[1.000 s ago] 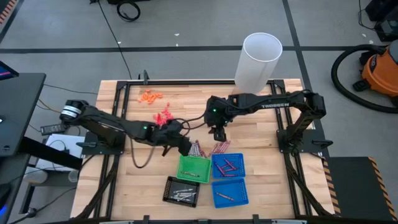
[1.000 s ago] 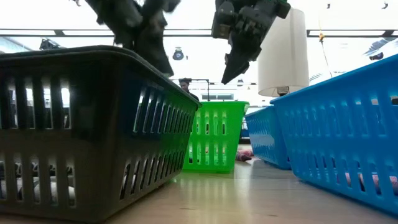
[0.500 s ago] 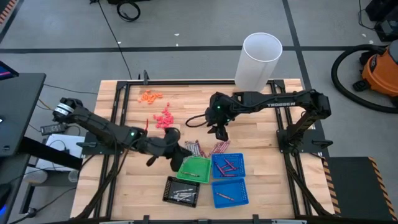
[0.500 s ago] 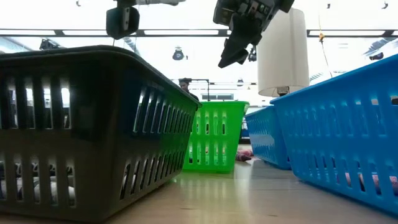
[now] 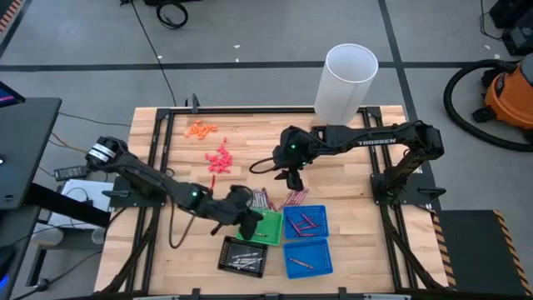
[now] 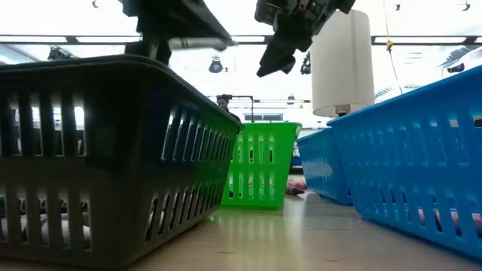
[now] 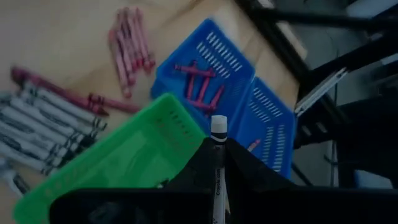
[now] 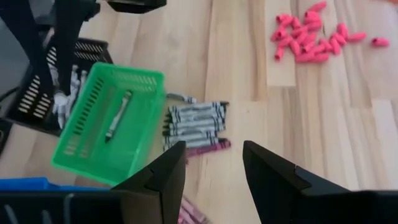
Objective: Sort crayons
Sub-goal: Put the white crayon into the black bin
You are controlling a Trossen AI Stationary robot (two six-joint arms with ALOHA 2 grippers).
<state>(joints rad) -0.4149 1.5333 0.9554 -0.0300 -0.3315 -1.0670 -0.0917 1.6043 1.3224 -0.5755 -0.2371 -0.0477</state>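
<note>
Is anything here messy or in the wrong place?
One grey crayon lies alone in the green tray, while other grey ones sit in the black tray or in a loose pile on the table. Otherwise nothing looks spilled or broken.

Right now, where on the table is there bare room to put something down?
Bare wood lies along the left edge beside the black tray, and between the orange bits and the white cylinder. It is crowded around the green tray, blue trays and loose crayons.
</note>
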